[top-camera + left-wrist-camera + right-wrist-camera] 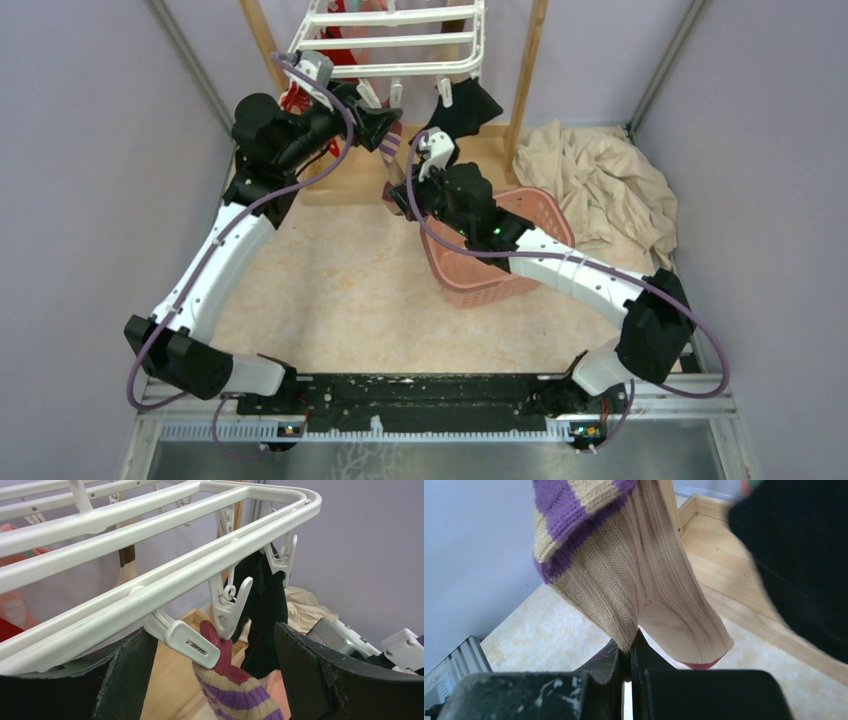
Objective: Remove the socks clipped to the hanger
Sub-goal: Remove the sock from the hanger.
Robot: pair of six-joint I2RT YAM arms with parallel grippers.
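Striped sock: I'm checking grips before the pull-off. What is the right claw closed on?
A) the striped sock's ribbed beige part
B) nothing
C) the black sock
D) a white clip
A: the right wrist view shows the right claw pinched shut on the ribbed beige fabric of the striped sock.

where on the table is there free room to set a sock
The widest bare patch of table lies between the left arm, the pink basket and the arm bases. The cloth fills the right rear corner; the right arm overhangs the basket; socks crowd under the hanger.
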